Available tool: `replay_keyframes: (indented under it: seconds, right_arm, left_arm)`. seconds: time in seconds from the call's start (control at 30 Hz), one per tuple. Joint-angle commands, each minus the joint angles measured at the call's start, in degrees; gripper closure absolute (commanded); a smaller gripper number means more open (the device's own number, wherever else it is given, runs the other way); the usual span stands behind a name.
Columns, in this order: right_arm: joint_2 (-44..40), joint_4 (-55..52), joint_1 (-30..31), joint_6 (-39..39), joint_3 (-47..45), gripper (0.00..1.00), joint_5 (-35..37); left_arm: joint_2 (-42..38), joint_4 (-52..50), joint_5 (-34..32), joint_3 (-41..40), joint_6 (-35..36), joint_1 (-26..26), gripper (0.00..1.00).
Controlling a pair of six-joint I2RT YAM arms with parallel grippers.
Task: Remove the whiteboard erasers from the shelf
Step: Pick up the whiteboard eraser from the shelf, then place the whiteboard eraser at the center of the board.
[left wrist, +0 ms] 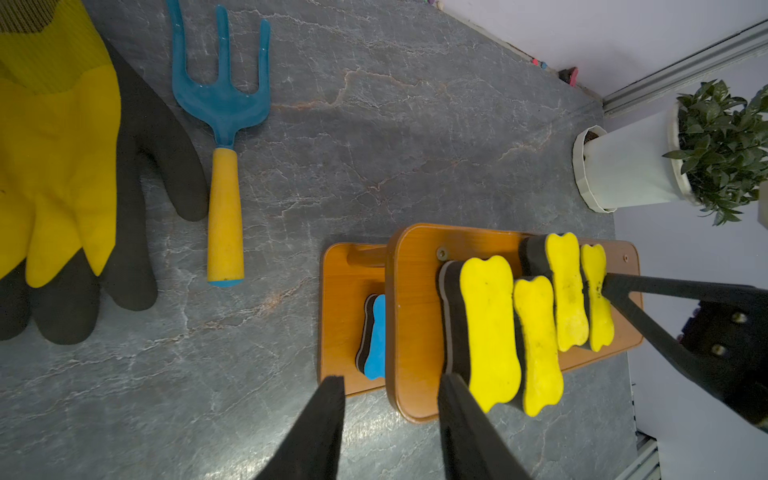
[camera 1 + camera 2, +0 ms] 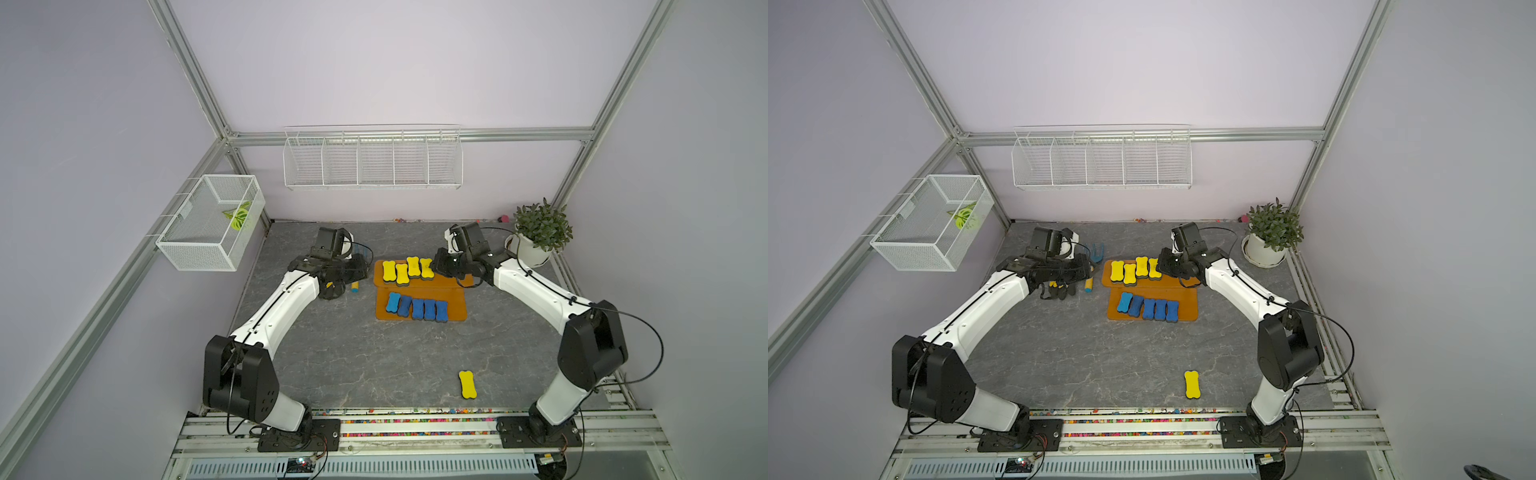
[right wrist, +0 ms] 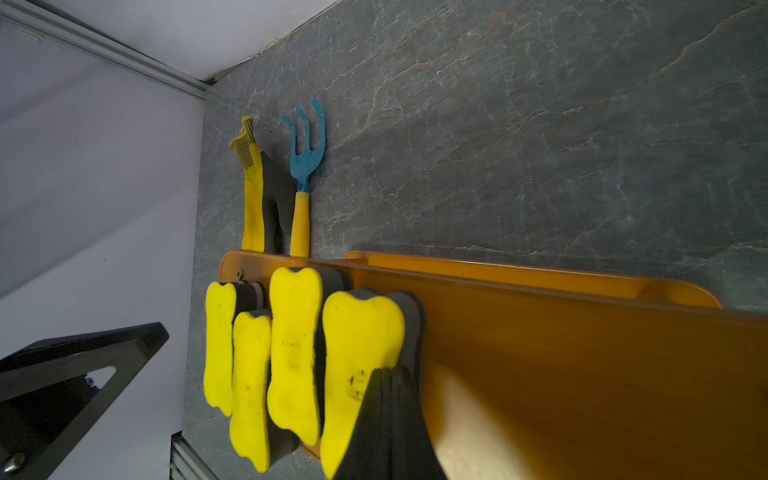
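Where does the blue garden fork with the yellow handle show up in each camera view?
Top view: garden fork, only its handle end clear, just past the left arm.
Top view: prongs and handle end showing either side of that arm.
Left wrist: whole, between glove and shelf.
Right wrist: all but the handle end, beside the glove, beyond the shelf.
Shared landmark: the shelf.

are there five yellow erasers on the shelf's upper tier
No, only four yellow erasers sit on the shelf; a fifth yellow eraser lies on the table.

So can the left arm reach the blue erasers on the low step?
Probably yes. The blue erasers lie uncovered low on the shelf, and the left tool hangs open beside it.
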Motion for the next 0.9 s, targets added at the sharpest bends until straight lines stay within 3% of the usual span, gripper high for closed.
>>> replay_keyframes:
  seconds: [0.0, 0.47, 0.63, 0.87]
  right_arm:
    - [-2.85, -2.47, -0.47, -1.43, -1.48, 1.0, 1.0]
    - [-16.38, -4.24, 2.24, -0.04, -10.56, 1.0, 3.74]
    - [-24.04, -7.65, 9.53, 3.13, -17.63, 1.0, 8.93]
    - [-33.77, -11.06, 24.07, 14.26, -29.51, 1.0, 19.24]
  left_arm:
    - [-1.95, -0.95, -0.68, 1.33, 1.21, -0.01, 0.57]
    - [-5.28, -1.2, -0.54, -0.25, 1.8, 0.02, 0.57]
    - [-6.23, -0.96, 0.33, -0.94, 2.09, 0.01, 0.57]
    - [-7.63, 0.22, 1.63, -2.56, 2.27, -0.05, 0.57]
